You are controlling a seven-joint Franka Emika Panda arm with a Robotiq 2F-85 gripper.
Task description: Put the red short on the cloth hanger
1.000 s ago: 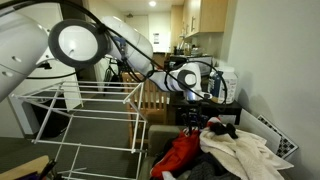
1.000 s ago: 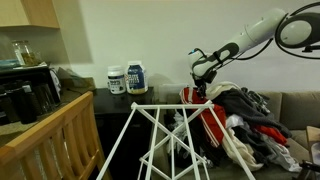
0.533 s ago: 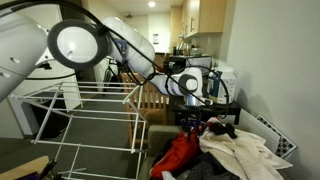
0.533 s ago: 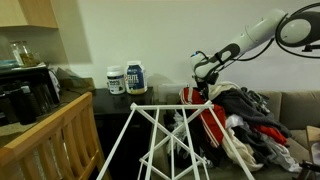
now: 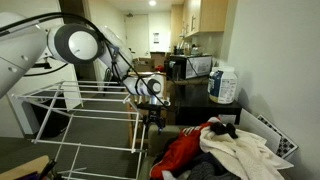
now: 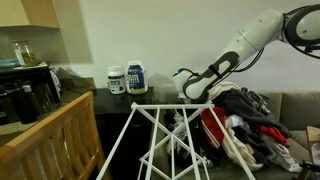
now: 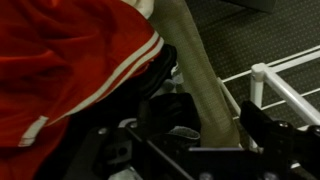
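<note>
Wrist view shows the end effector point(image 7: 190, 132) coming in from the bottom, kinda dark, but the fingers look spread apart with nothing pinched between them. Right above it there's a tan padded strip point(image 7: 195, 75), and past that to the upper left the red shorts point(image 7: 70, 60) with white side stripes fill about a third of the shot. A white tube of the drying rack point(image 7: 262, 75) pokes in on the right. In both exterior views the end effector point(image 5: 152, 118) point(image 6: 183, 92) hangs just beside the drying rack point(image 5: 90, 110) point(image 6: 150, 140), at the end nearest the clothes. The red shorts point(image 5: 180, 152) point(image 6: 208, 122) are on the pile of clothes point(image 5: 245, 150) point(image 6: 255, 115), not on the rack. In an exterior view two tubs point(image 6: 127, 80) stand on the dark table point(image 6: 105, 101) behind the rack.
</note>
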